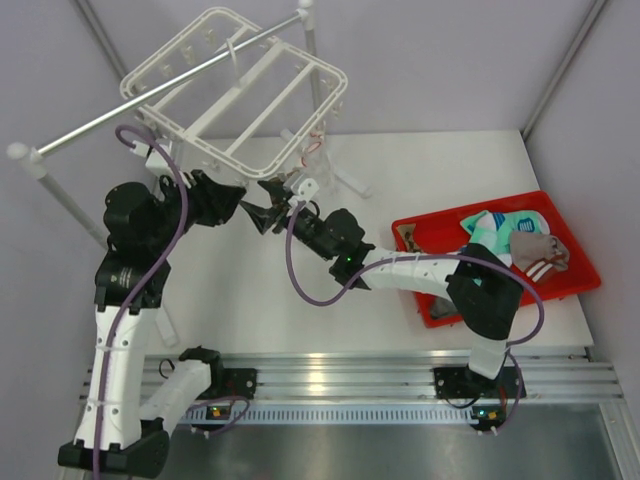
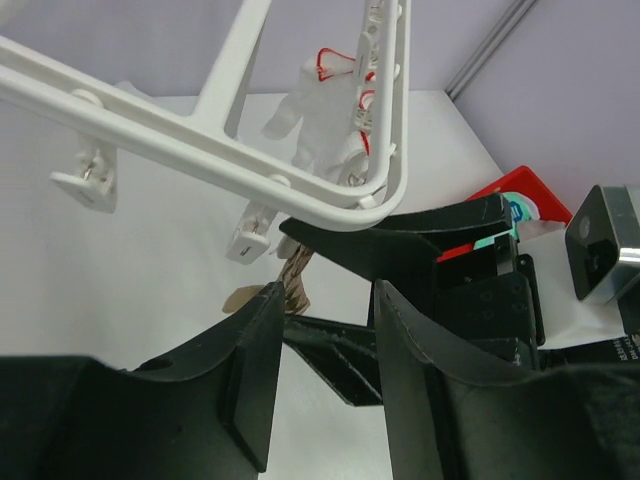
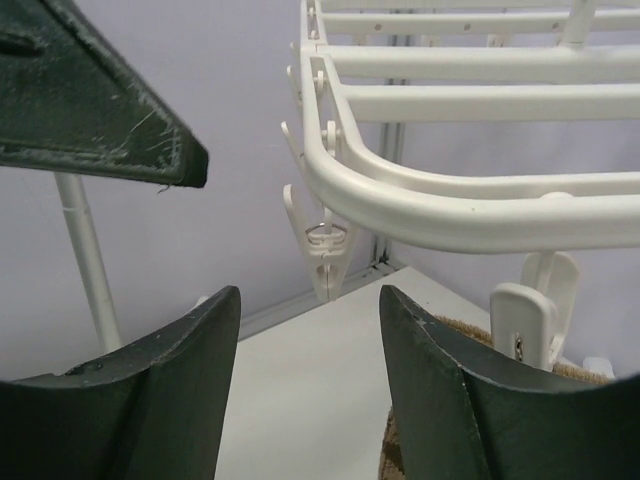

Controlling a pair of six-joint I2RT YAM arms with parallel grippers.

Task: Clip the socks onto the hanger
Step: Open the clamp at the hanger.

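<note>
The white hanger (image 1: 235, 90) hangs from a grey rail at the back left. A brown-and-tan checkered sock (image 2: 293, 275) hangs from a clip (image 2: 255, 232) at the hanger's near corner. It also shows in the right wrist view (image 3: 465, 338), under a clip (image 3: 530, 320). My left gripper (image 1: 243, 208) is open and empty (image 2: 325, 340), just below that corner. My right gripper (image 1: 272, 205) is open and empty (image 3: 305, 330), tip to tip with the left one, and faces a free clip (image 3: 325, 255). Teal-and-white socks (image 1: 500, 228) and other socks (image 1: 540, 250) lie in the red tray (image 1: 575, 285).
The long grey rail (image 1: 150, 95) on its white stand crosses above the hanger. The stand's post (image 3: 85, 250) rises at the left of the right wrist view. The red tray sits at the table's right edge. Purple walls close the back and sides.
</note>
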